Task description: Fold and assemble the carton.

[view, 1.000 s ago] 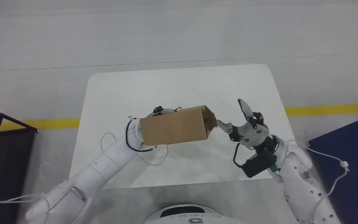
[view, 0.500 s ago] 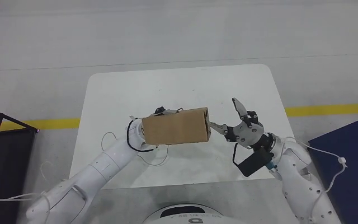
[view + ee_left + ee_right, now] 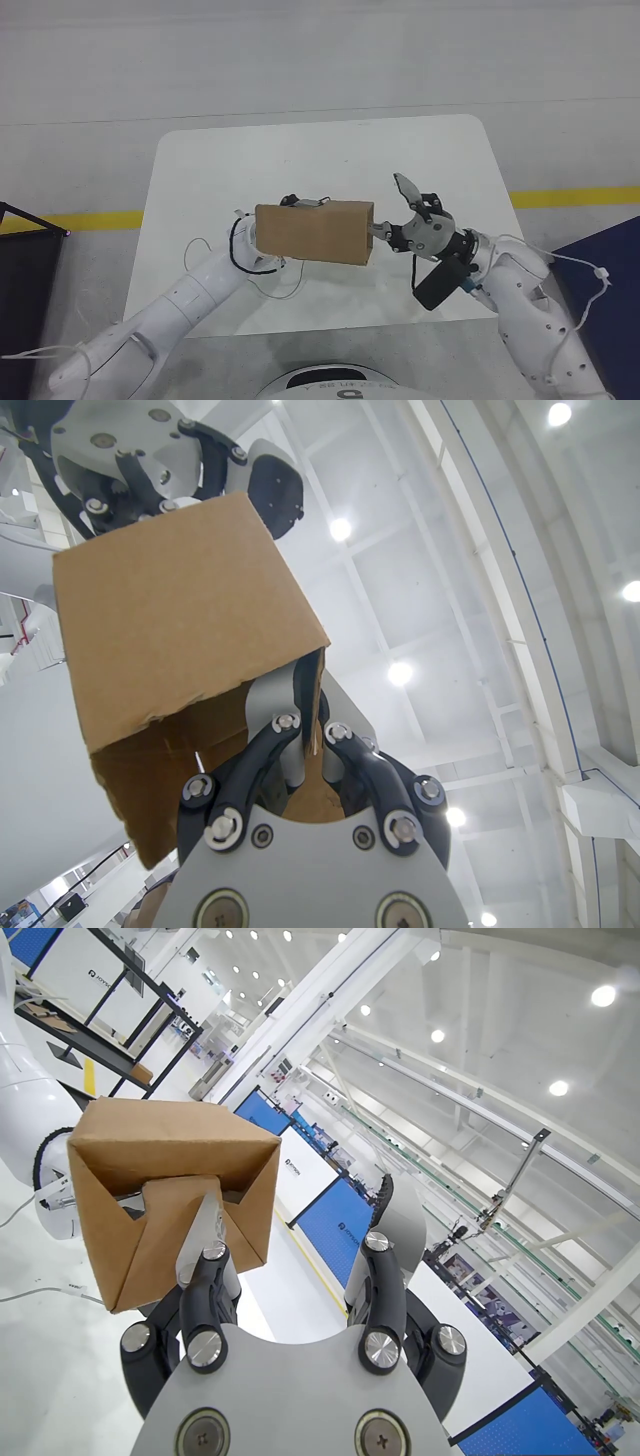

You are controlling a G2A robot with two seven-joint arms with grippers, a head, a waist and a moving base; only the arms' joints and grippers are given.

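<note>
Overhead, the carton [image 3: 315, 232] hangs over the surface [image 3: 200, 170], the spread right gripper [image 3: 395, 208] at its 3 o'clock end. Left wrist: the left gripper [image 3: 307, 700] pinches one wall and could slip. Right wrist: one finger [image 3: 206, 1218] presses the end flaps [image 3: 167, 1200], which may buckle.

The carton [image 3: 314, 232] hangs crosswise between my arms, barring the middle above the surface [image 3: 200, 170]. My left fingers [image 3: 270, 695] pinch its wall at one end. My right fingers [image 3: 405, 1208] are spread, one against the folded flaps opposite, the other free in open air.
</note>
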